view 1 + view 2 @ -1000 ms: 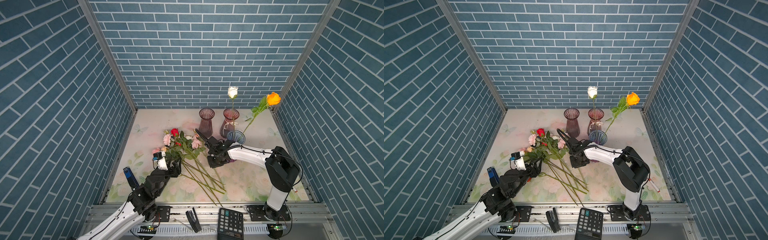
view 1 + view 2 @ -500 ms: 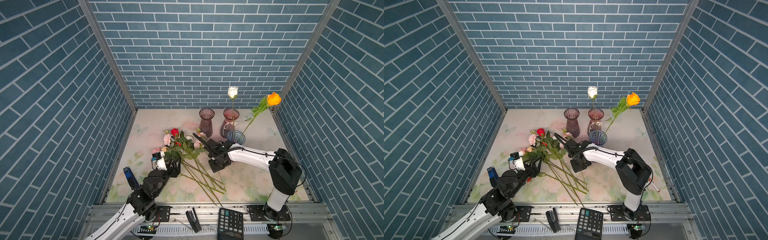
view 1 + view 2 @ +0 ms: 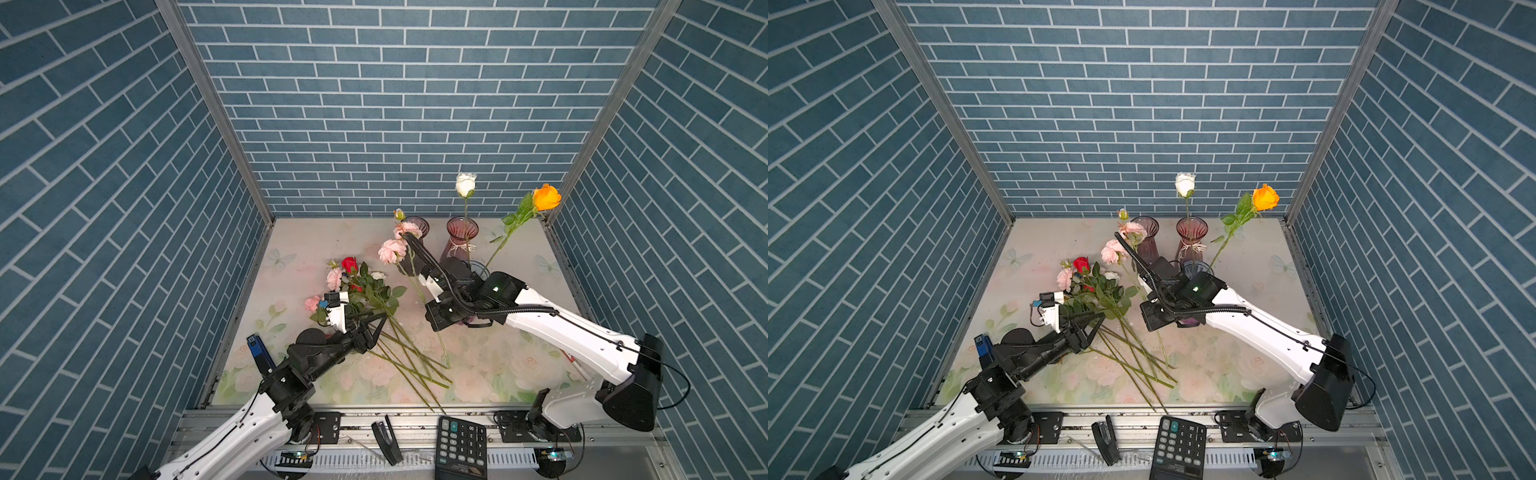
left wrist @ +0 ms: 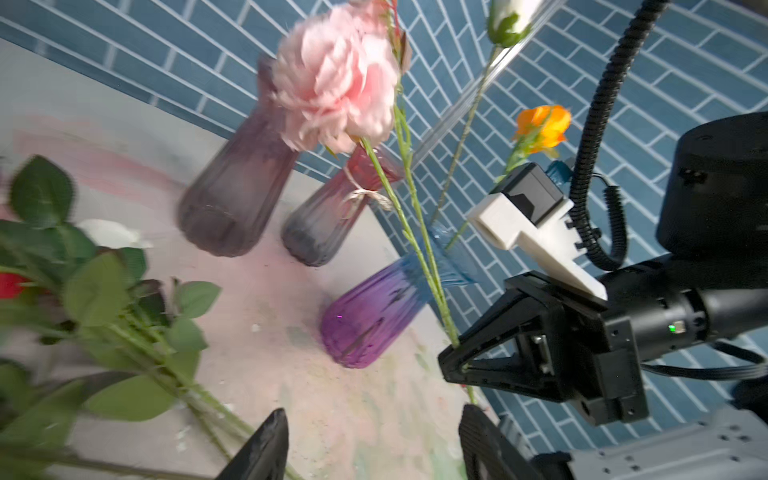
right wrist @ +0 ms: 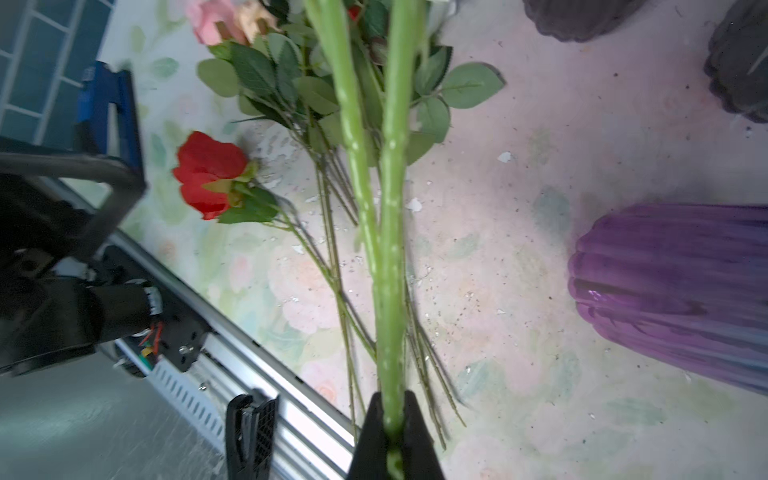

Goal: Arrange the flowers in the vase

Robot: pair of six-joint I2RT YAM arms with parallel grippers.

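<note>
Pincers: the right gripper point(image 5: 390, 434) is clamped tight on the green stem point(image 5: 388, 249) of the pink flowers point(image 3: 392, 250), gripping low on it. Two stalks run up from the closed jaws. The stem is tilted, with the blooms toward 11 o'clock from the gripper, just in front of the dusky vase point(image 3: 1148, 245). Its bottom end points toward 5 o'clock; can't tell if it touches the mat point(image 3: 498, 365).

The left gripper point(image 4: 374, 451) has its jaws apart, at the 6 o'clock edge of the flower pile point(image 3: 365, 291). The pile lies on the mat left of centre, bare stems fanning toward 5 o'clock.

At the back of the mat, 12 to 1 o'clock:
- The pink vase point(image 3: 457, 235) is empty.
- The blue-purple vase point(image 4: 370, 320) holds the white rose and the orange rose point(image 3: 546, 197), leaning toward 1 o'clock. This vase is mostly hidden behind the right arm in both top views.
</note>
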